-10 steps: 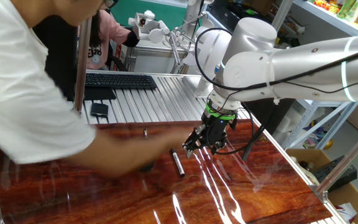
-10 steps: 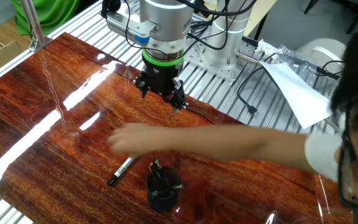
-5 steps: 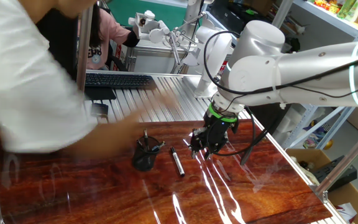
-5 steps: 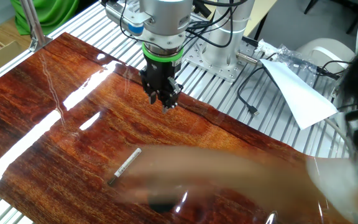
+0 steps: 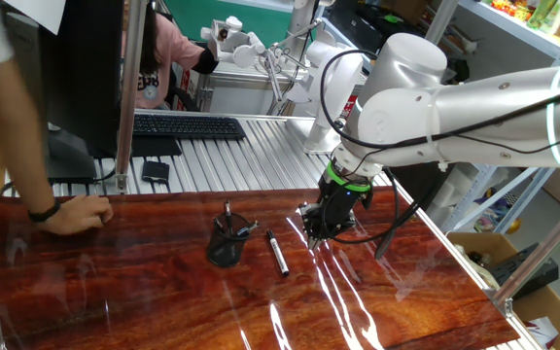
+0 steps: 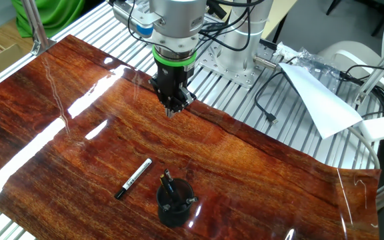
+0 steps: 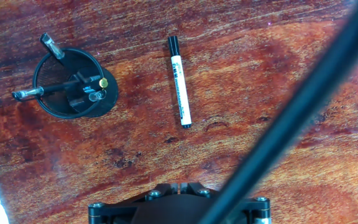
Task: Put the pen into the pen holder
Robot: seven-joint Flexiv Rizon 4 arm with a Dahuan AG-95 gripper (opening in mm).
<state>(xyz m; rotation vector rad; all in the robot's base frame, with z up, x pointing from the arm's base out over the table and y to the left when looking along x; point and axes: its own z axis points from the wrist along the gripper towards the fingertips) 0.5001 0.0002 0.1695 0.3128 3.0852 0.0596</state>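
One pen [image 7: 179,81] flat on table beside pen holder [image 7: 73,84]; tool [image 6: 173,107] above table, empty, fingers' spread unclear.

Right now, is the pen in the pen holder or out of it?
Out. The pen lies flat on the tabletop beside the pen holder, not touching it; the holder already contains other dark pens.

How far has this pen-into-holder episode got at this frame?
Nothing is done yet: the pen lies flat on the wood beside the pen holder, which holds only some dark pens. The gripper is off the table, apart from the pen and holding nothing; whether it is open is unclear. Reaching, grasping, lifting and dropping the pen in all remain.
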